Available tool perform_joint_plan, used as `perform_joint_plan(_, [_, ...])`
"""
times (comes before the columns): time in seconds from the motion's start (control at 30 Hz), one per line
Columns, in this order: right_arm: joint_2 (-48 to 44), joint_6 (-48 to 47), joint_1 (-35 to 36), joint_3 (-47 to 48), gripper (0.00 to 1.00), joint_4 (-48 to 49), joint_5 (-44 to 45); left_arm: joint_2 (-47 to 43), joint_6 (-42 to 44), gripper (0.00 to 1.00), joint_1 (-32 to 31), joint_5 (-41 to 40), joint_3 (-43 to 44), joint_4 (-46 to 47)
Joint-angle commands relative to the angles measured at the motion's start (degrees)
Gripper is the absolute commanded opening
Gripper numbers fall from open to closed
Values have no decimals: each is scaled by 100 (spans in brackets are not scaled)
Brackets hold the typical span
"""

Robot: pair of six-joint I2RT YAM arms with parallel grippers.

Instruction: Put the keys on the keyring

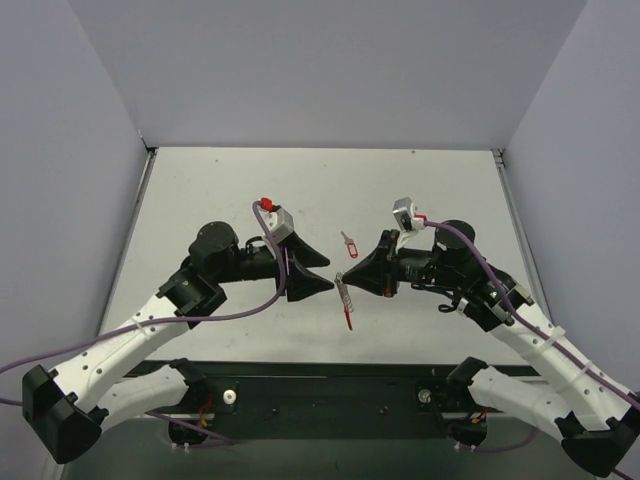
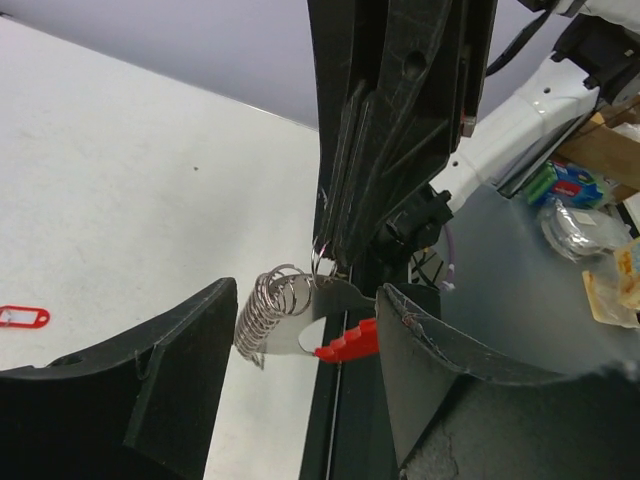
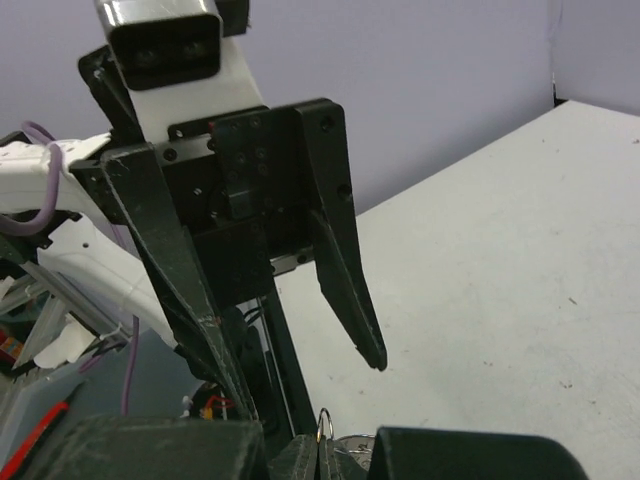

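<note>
The right gripper (image 1: pixel 345 277) is pinching the top of the loop-shaped keyring (image 2: pixel 268 312) (half thick red arc, half silvery ridged band), its jaws pressed together on it, and the loop is dangling below them. The left gripper (image 1: pixel 330 273) is closing its spread jaws, with the loop hanging right at their mouth. The tiny silver key with a red plastic head (image 1: pixel 348 240) is lying on the white table (image 1: pixel 230 190), apart from both.

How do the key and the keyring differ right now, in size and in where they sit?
Place: the key lies flat on the table with nothing gripping it, while the keyring dangles from the closed tips of the right gripper.
Size: the key is far smaller than the keyring.
Look: the key is one small red-headed piece, the keyring a silvery coiled band joined to a thick red arc.
Both are red and silver.
</note>
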Motion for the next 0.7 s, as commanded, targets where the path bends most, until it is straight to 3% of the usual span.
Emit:
perform_joint_plan(0.0, [-183, 86, -22, 87, 0, 742, -308, 96, -208, 66, 34, 580, 200, 615])
perform_joint_plan(0.67, [-130, 200, -13, 87, 0, 812, -405, 413, -366, 40, 34, 958, 244, 1125])
